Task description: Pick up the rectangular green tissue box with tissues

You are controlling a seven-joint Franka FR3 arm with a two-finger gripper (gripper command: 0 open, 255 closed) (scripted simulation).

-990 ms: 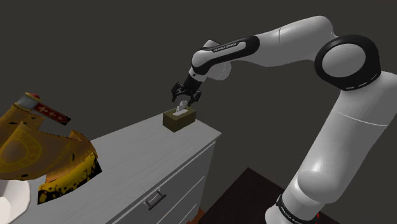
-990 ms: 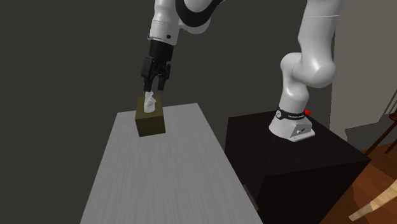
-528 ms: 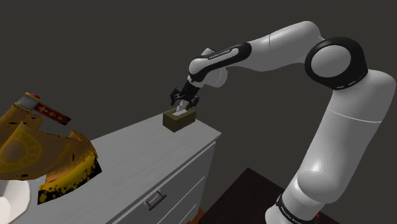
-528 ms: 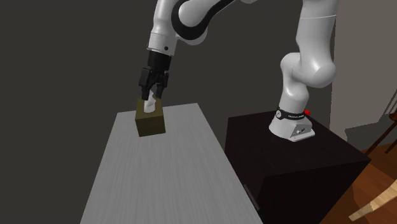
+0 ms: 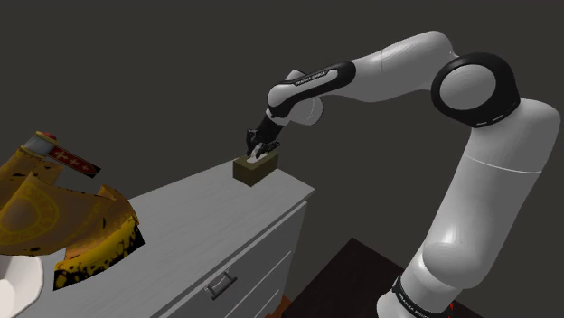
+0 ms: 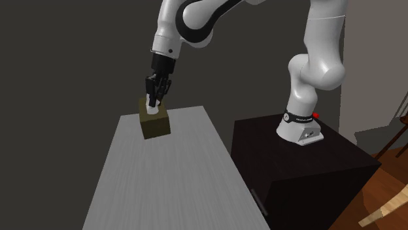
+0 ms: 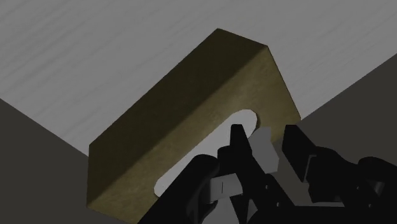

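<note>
An olive-green rectangular tissue box (image 5: 256, 171) stands near the far corner of the grey cabinet top (image 5: 181, 217). It shows in the second exterior view as the box (image 6: 155, 124), with white tissue rising from its top slot. My black gripper (image 5: 259, 151) points down onto the top of the box (image 7: 184, 114). In the wrist view the gripper (image 7: 266, 150) has its fingers (image 7: 237, 143) drawn close, clasping the pale tissue (image 7: 263, 153) that comes out of the slot. The gripper (image 6: 154, 103) hides most of the tissue from outside.
The cabinet has drawers with a handle (image 5: 220, 285) on its front. A yellow ornate object (image 5: 68, 226) and a white rounded thing (image 5: 18, 285) lie at the shoulder view's left. The arm's black stand (image 6: 307, 163) sits beside the grey top (image 6: 163, 189).
The gripper has come down from above the box onto its top, and its fingers have gone from wide apart to closed around the tissue. The box has moved very slightly.
</note>
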